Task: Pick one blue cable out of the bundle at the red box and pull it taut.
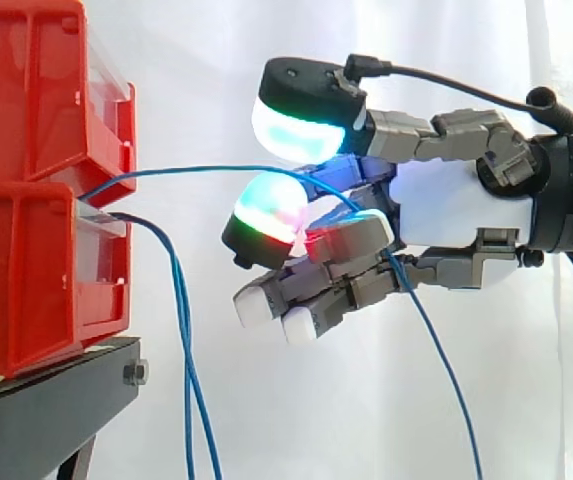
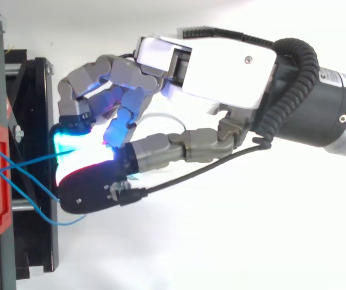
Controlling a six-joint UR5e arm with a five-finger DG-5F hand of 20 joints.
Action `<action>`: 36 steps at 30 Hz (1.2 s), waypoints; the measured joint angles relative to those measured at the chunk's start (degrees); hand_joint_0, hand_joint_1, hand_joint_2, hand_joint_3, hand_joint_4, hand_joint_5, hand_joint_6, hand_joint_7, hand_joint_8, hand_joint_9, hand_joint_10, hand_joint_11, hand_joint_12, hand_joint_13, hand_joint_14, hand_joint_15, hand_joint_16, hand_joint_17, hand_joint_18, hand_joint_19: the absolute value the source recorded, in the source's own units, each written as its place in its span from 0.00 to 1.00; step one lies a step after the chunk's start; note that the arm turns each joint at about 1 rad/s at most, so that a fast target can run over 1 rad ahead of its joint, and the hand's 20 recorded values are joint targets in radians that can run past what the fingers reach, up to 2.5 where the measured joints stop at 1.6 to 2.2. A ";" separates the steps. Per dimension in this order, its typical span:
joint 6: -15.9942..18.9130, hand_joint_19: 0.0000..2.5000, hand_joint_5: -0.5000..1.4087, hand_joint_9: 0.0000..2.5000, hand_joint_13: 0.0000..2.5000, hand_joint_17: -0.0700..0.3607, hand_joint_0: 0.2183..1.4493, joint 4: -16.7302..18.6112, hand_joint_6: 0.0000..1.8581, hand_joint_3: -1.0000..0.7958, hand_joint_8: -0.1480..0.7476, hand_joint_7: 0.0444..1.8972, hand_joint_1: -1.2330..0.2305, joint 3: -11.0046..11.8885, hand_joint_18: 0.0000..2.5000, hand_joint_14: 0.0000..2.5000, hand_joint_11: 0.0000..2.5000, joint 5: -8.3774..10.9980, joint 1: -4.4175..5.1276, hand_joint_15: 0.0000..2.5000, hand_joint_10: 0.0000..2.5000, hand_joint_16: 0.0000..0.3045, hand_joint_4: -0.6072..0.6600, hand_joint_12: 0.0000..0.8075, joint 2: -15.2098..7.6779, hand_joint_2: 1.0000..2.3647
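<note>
Thin blue cable [image 1: 216, 168] runs in a shallow arc from the stacked red plastic bins [image 1: 26, 270], out ahead of the fingertips, into the robot hand [image 1: 456, 205], whose fingers are clenched round it between the glowing pads; past the grasp it drops away below the palm. Other blue cable strands [image 1: 181, 330] hang loose from the lower bin, ahead of and below the fingertips, apart from the hand. Bins sit on a black metal stand [image 1: 56, 400]
</note>
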 measured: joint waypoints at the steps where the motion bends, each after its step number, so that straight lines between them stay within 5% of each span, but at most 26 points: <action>1: 0.00 0.21 0.21 0.54 0.29 0.45 0.32 0.00 0.43 0.37 0.54 0.60 0.52 0.02 0.27 0.01 0.59 0.02 -0.01 0.20 0.00 0.18 0.64 0.48 0.00 0.01; 13: 0.00 0.19 0.23 0.57 0.33 0.47 0.32 0.00 0.39 0.49 0.58 0.62 0.41 0.00 0.32 0.01 0.61 0.15 0.01 0.20 0.00 0.19 0.66 0.51 0.02 0.02; 36: 0.08 0.20 0.22 0.55 0.32 0.45 0.30 0.00 0.39 0.42 0.56 0.64 0.34 0.02 0.29 0.01 0.62 0.17 0.04 0.20 0.01 0.18 0.66 0.49 0.05 0.01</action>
